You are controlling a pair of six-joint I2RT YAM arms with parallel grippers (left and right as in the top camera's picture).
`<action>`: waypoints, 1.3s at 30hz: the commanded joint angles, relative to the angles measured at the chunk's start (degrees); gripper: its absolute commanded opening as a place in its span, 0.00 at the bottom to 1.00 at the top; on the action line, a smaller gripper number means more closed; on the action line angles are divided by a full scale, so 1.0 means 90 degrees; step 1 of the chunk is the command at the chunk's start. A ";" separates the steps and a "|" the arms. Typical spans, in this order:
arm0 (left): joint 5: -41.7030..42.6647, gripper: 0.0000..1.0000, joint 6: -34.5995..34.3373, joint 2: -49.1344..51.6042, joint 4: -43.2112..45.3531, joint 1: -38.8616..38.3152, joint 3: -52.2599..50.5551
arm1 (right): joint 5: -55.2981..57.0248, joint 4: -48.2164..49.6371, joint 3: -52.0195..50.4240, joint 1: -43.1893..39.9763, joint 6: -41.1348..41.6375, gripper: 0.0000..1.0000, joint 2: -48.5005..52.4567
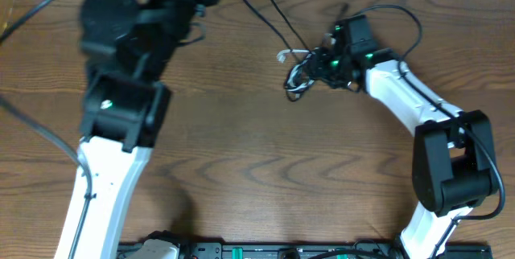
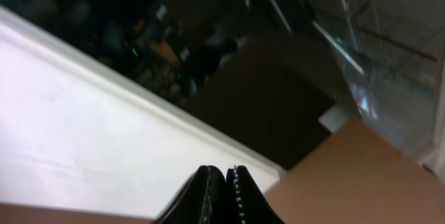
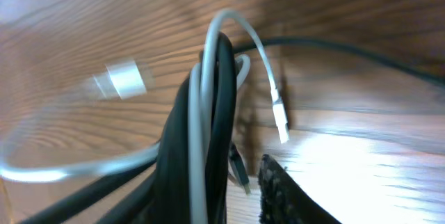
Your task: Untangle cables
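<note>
Just left of the right gripper (image 1: 328,64) finger (image 3: 285,196), the bundled black cable (image 3: 221,106) runs bottom to top of frame. Whether the jaws clamp it cannot be told. The white cable (image 3: 279,116) loops over its top, plug pointing down-frame. Both lie at upper centre of the bench (image 1: 241,146). The left gripper (image 2: 224,189) has its jaws together.
</note>
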 commanded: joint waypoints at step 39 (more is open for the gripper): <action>0.2523 0.68 0.4755 0.2863 -0.4036 -0.0214 0.0107 | -0.2446 -0.1875 0.0469 -0.1001 -0.4048 0.01 -0.0058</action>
